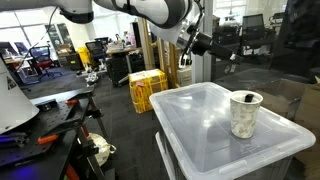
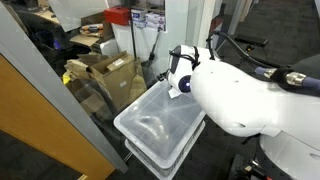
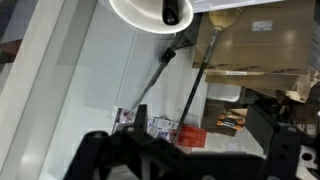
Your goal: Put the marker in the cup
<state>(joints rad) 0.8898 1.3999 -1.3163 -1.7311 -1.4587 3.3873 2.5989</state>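
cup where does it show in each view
In an exterior view: cup right of centre, on the bin lid.
In an exterior view: cup not made out; bin lid lower centre.
Wrist view: cup likely the white rim at top edge.
Shared landmark: bin lid.

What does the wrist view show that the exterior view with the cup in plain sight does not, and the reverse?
Only the wrist view: the gripper open, its dark fingers wide apart. Only an exterior view: the cup seen from the side, the clear bin under it, and a yellow crate on the floor. Both: the cup's rim with a dark tip inside, likely the marker.
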